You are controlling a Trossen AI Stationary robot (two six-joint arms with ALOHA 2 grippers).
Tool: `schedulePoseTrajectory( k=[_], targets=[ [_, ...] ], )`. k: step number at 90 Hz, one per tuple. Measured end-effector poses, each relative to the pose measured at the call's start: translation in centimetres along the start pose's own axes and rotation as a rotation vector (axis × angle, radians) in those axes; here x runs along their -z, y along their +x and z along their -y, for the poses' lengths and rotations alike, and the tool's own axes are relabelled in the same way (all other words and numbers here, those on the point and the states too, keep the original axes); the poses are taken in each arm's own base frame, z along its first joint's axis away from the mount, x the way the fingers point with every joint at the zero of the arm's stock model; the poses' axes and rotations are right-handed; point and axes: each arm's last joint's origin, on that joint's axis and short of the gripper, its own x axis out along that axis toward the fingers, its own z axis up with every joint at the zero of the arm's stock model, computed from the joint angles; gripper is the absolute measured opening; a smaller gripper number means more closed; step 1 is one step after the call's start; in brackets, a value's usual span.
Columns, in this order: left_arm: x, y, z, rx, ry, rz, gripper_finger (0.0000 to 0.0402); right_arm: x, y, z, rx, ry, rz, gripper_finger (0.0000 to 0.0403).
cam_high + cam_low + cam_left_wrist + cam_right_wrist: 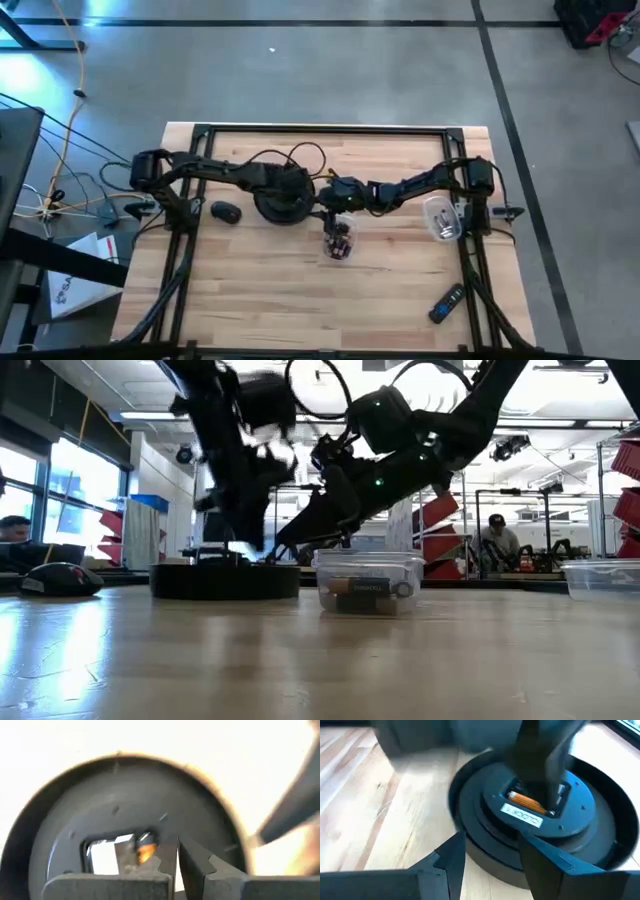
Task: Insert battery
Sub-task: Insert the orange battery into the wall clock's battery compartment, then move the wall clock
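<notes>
A round black device (283, 197) lies on the wooden table with its battery bay facing up. An orange battery (524, 799) lies in that bay (107, 852). My left gripper (177, 865) comes down on the bay from above, fingers shut. My right gripper (492, 862) hovers open just off the device's right rim (485, 852), with nothing between its fingers. A clear tub (340, 242) with more batteries stands on the table near the device. My left gripper has its shut fingertips (544, 800) down on one end of the orange battery (145, 853), coming from above and pointing down. The battery lies flat in the bay. The fingers hide the exact spot of contact.
A black mouse (226, 211) lies left of the device. A second clear tub (443, 218) stands at the right, and a dark remote (447, 303) lies near the front right. People sit in the room beyond the table (495, 540).
</notes>
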Motion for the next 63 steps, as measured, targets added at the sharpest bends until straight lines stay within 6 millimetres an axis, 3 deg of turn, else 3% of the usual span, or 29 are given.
schedulePoseTrajectory(
  k=[23, 38, 63],
  targets=[
    [-0.2, -5.2, -1.3, -0.035, -0.02, 0.217, 0.0, -3.1, 1.9, -0.8, -0.103, -0.191, -0.146, 0.0149],
    [2.1, -5.8, -3.3, 0.017, -0.069, 0.297, 0.0, -3.7, 4.0, -0.6, -0.167, -0.237, -0.125, 0.0149],
    [6.1, -4.5, -4.9, 0.276, -0.028, 0.543, 0.0, -1.7, 7.8, 0.4, -0.268, -0.222, -0.158, 0.0149]
  ],
)
